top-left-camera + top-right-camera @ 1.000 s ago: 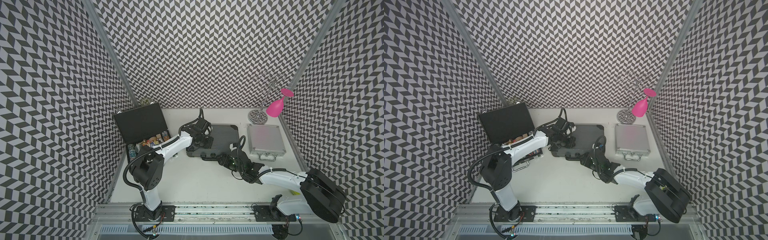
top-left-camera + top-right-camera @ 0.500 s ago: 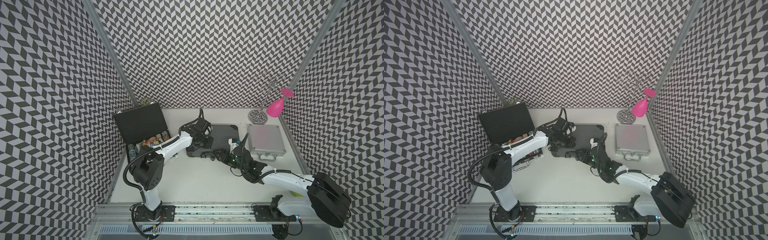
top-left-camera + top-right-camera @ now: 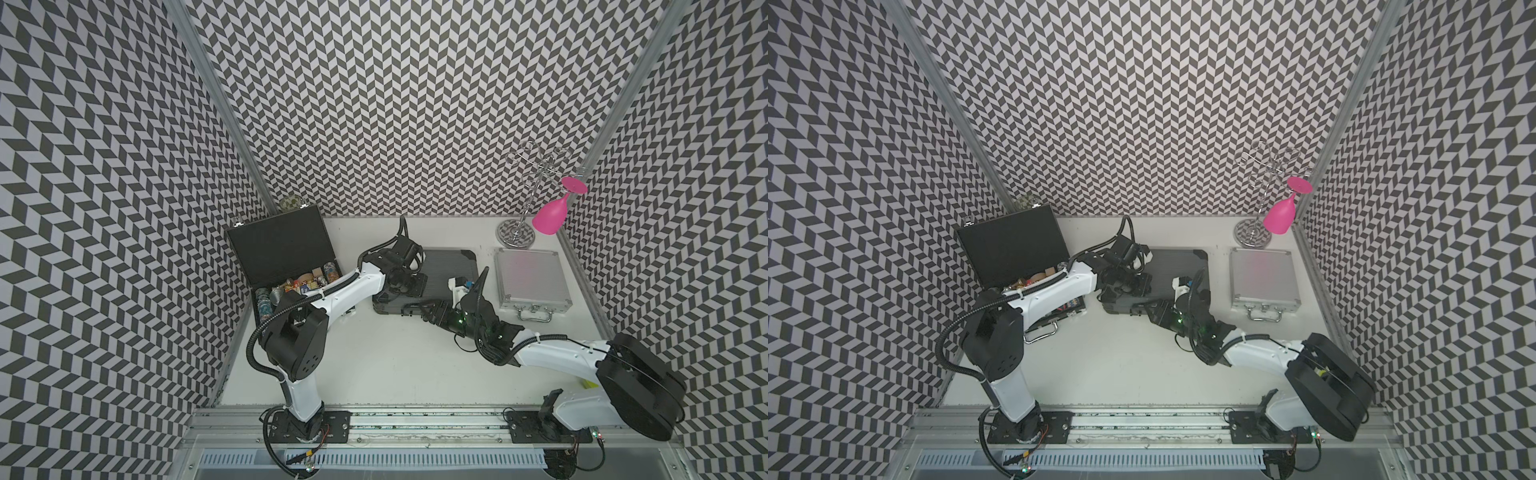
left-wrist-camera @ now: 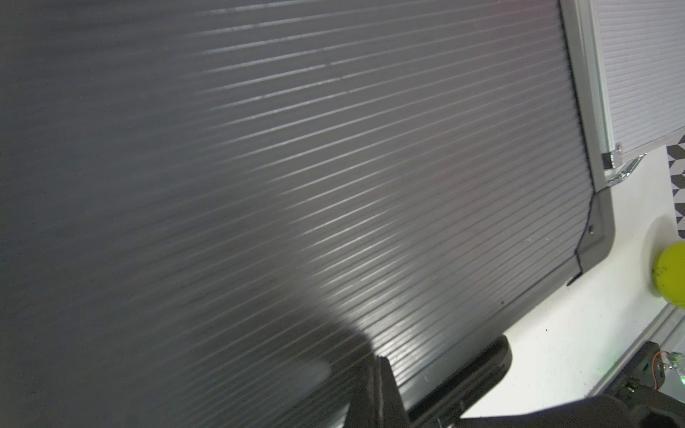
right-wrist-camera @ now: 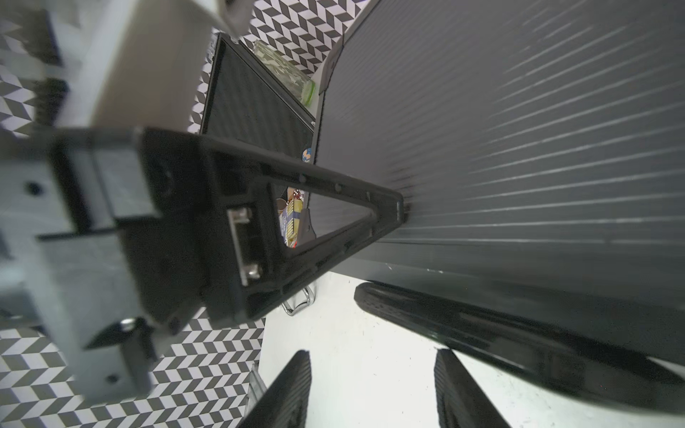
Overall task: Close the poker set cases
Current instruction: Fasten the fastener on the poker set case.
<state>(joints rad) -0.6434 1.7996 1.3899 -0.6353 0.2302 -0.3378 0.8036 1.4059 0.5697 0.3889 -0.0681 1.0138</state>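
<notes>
The ribbed grey case [image 3: 446, 270] at mid desk [image 3: 374, 374] looks nearly closed, clenched left claw [image 4: 378, 370] resting on top, released right claw [image 5: 372, 367] empty beside its handle [image 5: 482, 333], likely to latch it; next the open black case [image 3: 282, 245] needs swinging shut

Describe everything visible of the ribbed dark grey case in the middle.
The dark grey case lies flat, lid down, between the open black case and the silver case. Its lid is finely ribbed, plastic-looking, with smooth corners; a black handle runs along the front edge. The shut left gripper rests its tip on the lid. The open right gripper sits before the handle, not gripping it.
</notes>
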